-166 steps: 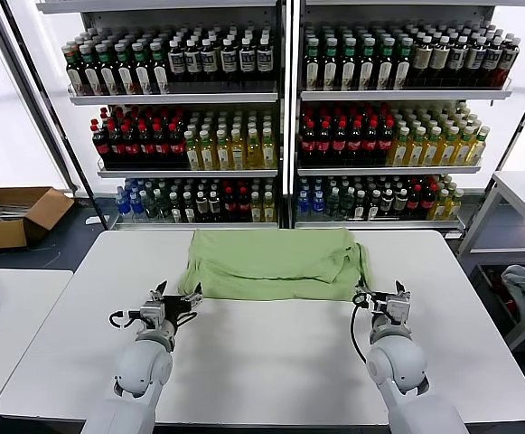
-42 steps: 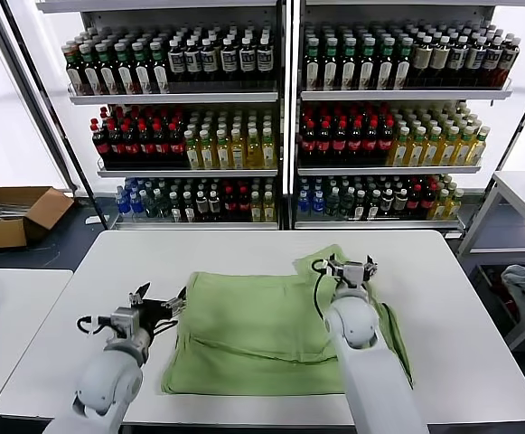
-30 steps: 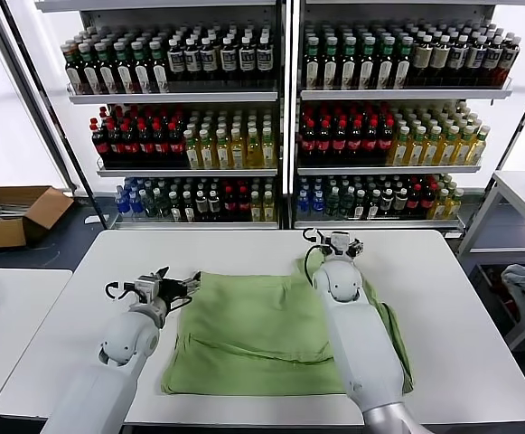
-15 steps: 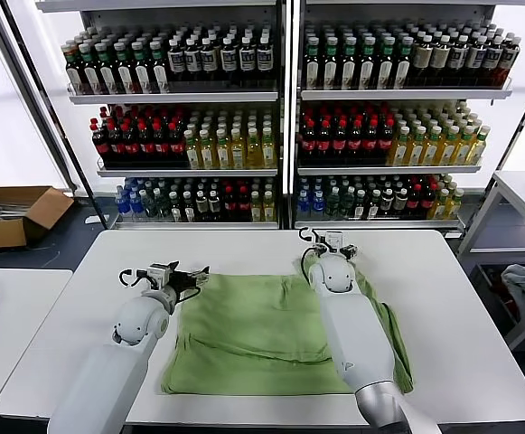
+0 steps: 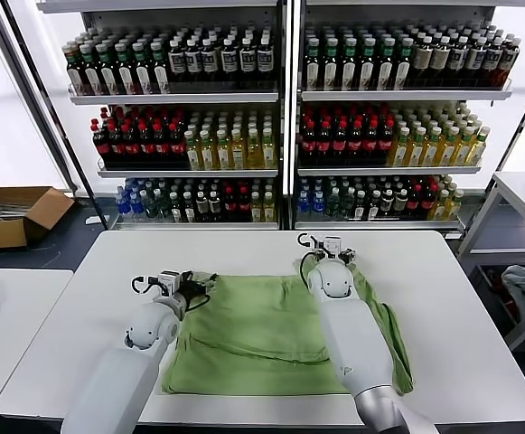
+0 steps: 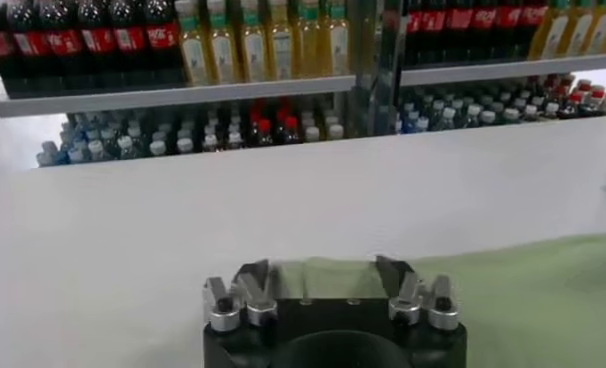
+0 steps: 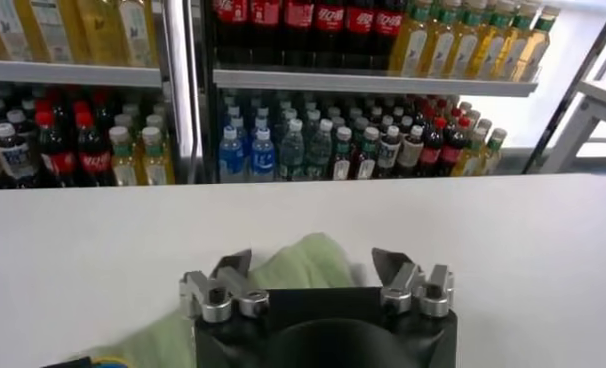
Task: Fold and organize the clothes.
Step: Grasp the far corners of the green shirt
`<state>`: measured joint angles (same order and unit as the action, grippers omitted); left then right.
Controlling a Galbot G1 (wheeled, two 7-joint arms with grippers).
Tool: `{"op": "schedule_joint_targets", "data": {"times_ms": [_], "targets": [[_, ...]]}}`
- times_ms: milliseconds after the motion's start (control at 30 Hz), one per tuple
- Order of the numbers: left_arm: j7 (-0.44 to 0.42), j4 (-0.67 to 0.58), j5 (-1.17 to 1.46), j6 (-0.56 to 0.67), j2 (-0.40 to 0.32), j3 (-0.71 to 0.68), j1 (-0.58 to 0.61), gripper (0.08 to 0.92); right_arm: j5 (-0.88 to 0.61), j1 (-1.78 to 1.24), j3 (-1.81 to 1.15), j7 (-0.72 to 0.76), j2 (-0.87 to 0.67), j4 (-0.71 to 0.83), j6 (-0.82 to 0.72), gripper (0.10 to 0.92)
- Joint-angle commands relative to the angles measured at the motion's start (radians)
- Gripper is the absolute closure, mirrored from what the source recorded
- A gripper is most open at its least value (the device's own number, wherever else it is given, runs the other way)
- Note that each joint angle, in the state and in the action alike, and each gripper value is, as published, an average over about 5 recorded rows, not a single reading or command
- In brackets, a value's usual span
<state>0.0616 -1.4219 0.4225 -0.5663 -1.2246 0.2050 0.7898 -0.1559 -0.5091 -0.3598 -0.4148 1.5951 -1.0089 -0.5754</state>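
The shirt point(image 5: 271, 334) lay spread flat across the middle of the table point(image 5: 470, 316), its near hem close to the front edge and its far edge roughly midway to the shelves; a second earlier it looked the same, so the cloth itself had not been moved in that time. What had changed was the arms: both had come down toward the shirt's far corners. The left gripper point(image 5: 199, 282) now sat at the far left corner, and in its wrist view the fingers point(image 6: 255, 280) stood apart with green cloth point(image 6: 323, 275) showing between them, though seemingly narrowing from their widest; whether they had yet pinched the fabric could not be told. The right gripper point(image 5: 327, 246) had reached the far right corner, where the cloth bunched up into a small ridge point(image 7: 303, 262) between its parted fingers point(image 7: 393, 265), likewise not visibly clamped. Judging from this, both grippers were settling onto the far edge to take hold for the next fold, probably drawing that edge toward the robot; no fold of this stage had begun. Beyond the table stood shelves of bottles point(image 5: 244, 136), with a cardboard box point(image 5: 14, 212) on the floor to the far left
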Motion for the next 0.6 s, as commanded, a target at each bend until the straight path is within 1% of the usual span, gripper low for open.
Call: {"op": "schedule_joint_targets", "data": {"times_ms": [33,100,500,600], "targets": [[-0.009,-0.002,-0.002,-0.009,-0.002,-0.012,0.025,0.407,-0.008,-0.046,0.003,0.001,-0.001,-0.016,-0.005,0.447],[-0.01,-0.006,0.0,-0.01,-0.002,-0.013,0.026,0.485,-0.011,-0.056,0.005,0.003,-0.003,-0.027,-0.005,0.507],[-0.006,-0.028,0.005,0.007,-0.002,0.006,0.034,0.83,-0.041,-0.103,0.027,0.002,-0.015,-0.126,-0.005,0.852],[-0.004,-0.037,0.0,0.03,-0.001,0.017,0.043,0.894,-0.061,-0.121,0.029,-0.001,-0.021,-0.173,-0.004,0.908]]}}
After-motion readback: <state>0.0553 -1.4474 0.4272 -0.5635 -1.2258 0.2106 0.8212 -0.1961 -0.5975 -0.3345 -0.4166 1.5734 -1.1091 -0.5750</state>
